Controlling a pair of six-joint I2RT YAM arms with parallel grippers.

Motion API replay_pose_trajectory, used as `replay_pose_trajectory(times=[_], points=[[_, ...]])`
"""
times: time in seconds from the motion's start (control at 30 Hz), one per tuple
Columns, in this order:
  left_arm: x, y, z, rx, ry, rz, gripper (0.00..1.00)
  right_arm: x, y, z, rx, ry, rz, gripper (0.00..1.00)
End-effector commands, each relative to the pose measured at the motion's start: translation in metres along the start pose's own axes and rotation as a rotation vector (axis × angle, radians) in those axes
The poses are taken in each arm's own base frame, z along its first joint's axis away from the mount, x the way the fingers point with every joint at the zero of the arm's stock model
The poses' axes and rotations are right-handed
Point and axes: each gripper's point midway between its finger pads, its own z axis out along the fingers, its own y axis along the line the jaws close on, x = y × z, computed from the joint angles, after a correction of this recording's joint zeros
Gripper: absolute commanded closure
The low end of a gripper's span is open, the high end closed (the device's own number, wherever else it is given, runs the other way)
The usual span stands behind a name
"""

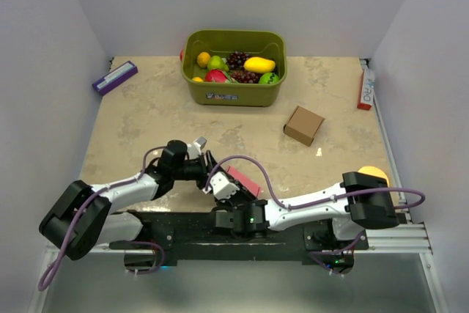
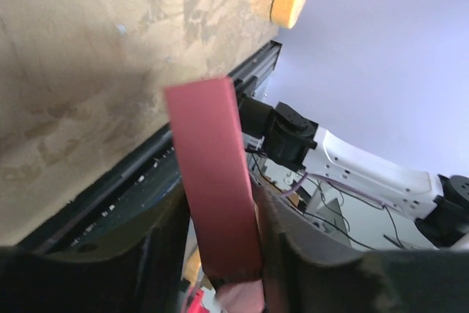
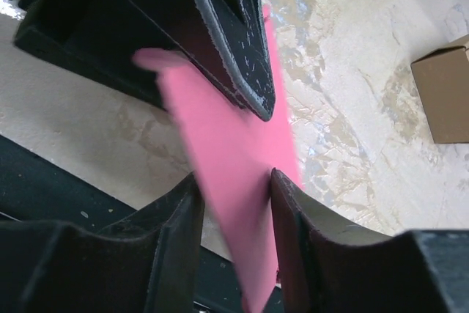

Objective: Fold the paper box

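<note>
The box [image 1: 243,181] is a slim, flat pink-red card rectangle, tilted, one end clamped between the left tool's [image 2: 220,214] fingers, the other between the right tool's [image 3: 234,185].

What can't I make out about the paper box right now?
- Top view: paper box folds, too small, partly covered by left tool and right tool.
- Left wrist: box's lower end, hidden between fingers.
- Right wrist: box blurred, top hidden behind left tool.
- Either tool's actual pinch: cannot tell.
</note>
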Motion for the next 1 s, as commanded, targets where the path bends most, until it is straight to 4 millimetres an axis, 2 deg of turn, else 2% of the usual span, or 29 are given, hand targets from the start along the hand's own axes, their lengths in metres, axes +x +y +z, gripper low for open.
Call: replay_pose_trajectory(times=[0.0, 0.03, 0.07, 0.17, 0.2, 0.23, 0.27, 0.3, 0.37, 0.4, 0.43, 0.47, 0.53, 0.57, 0.63, 0.67, 0.8, 0.83, 0.87, 0.93, 0.97], points=[[0.008, -0.022, -0.012, 0.077, 0.048, 0.064, 0.40, -0.015, -0.012, -0.003, -0.022, -0.027, 0.025, 0.74], [0.005, -0.022, -0.013, 0.077, 0.039, 0.069, 0.34, -0.013, -0.014, -0.003, -0.034, -0.021, 0.030, 0.75], [0.000, -0.022, -0.016, 0.079, 0.021, 0.088, 0.25, -0.016, -0.014, -0.003, -0.076, -0.016, 0.065, 0.76], [-0.011, -0.021, -0.023, 0.067, 0.002, 0.154, 0.13, -0.015, -0.025, 0.004, -0.122, 0.004, 0.098, 0.77], [-0.012, -0.015, -0.026, 0.034, -0.006, 0.151, 0.11, -0.019, -0.025, -0.001, -0.192, 0.004, 0.113, 0.78], [-0.017, -0.018, -0.028, 0.028, -0.021, 0.179, 0.10, -0.014, -0.028, 0.001, -0.212, 0.013, 0.123, 0.78], [-0.024, -0.017, -0.033, 0.019, -0.051, 0.244, 0.09, -0.019, -0.038, 0.007, -0.216, 0.011, 0.173, 0.78], [-0.028, -0.010, -0.036, -0.031, -0.071, 0.240, 0.09, -0.023, -0.039, 0.002, -0.287, 0.003, 0.189, 0.78], [-0.042, -0.018, -0.045, -0.060, -0.132, 0.363, 0.09, -0.023, -0.054, 0.011, -0.292, -0.005, 0.230, 0.78], [-0.051, -0.009, -0.049, -0.134, -0.175, 0.371, 0.09, -0.027, -0.056, 0.008, -0.338, -0.019, 0.228, 0.78], [-0.056, -0.011, -0.052, -0.158, -0.204, 0.411, 0.09, -0.024, -0.059, 0.010, -0.346, -0.014, 0.229, 0.78], [-0.064, -0.023, -0.058, -0.160, -0.243, 0.502, 0.09, -0.026, -0.068, 0.016, -0.336, -0.015, 0.251, 0.80], [-0.072, -0.025, -0.065, -0.203, -0.289, 0.572, 0.09, -0.027, -0.067, 0.019, -0.380, -0.016, 0.239, 0.80], [-0.074, -0.036, -0.070, -0.192, -0.313, 0.618, 0.09, -0.029, -0.072, 0.025, -0.378, -0.021, 0.253, 0.80], [-0.078, -0.038, -0.077, -0.229, -0.333, 0.699, 0.09, -0.032, -0.063, 0.029, -0.443, -0.021, 0.215, 0.81], [-0.081, -0.047, -0.082, -0.234, -0.351, 0.747, 0.09, -0.034, -0.063, 0.034, -0.450, -0.026, 0.188, 0.81], [-0.090, -0.037, -0.098, -0.354, -0.387, 0.850, 0.10, -0.037, -0.045, 0.050, -0.526, 0.011, 0.073, 0.85], [-0.093, -0.034, -0.101, -0.376, -0.395, 0.873, 0.10, -0.045, -0.042, 0.052, -0.549, 0.001, 0.066, 0.85], [-0.094, -0.034, -0.104, -0.387, -0.413, 0.890, 0.10, -0.039, -0.035, 0.058, -0.579, 0.029, 0.021, 0.85], [-0.098, -0.031, -0.106, -0.403, -0.442, 0.905, 0.10, -0.048, -0.035, 0.063, -0.586, 0.025, 0.007, 0.83], [-0.100, -0.035, -0.106, -0.386, -0.454, 0.926, 0.10, -0.043, -0.032, 0.068, -0.584, 0.050, -0.020, 0.82]])
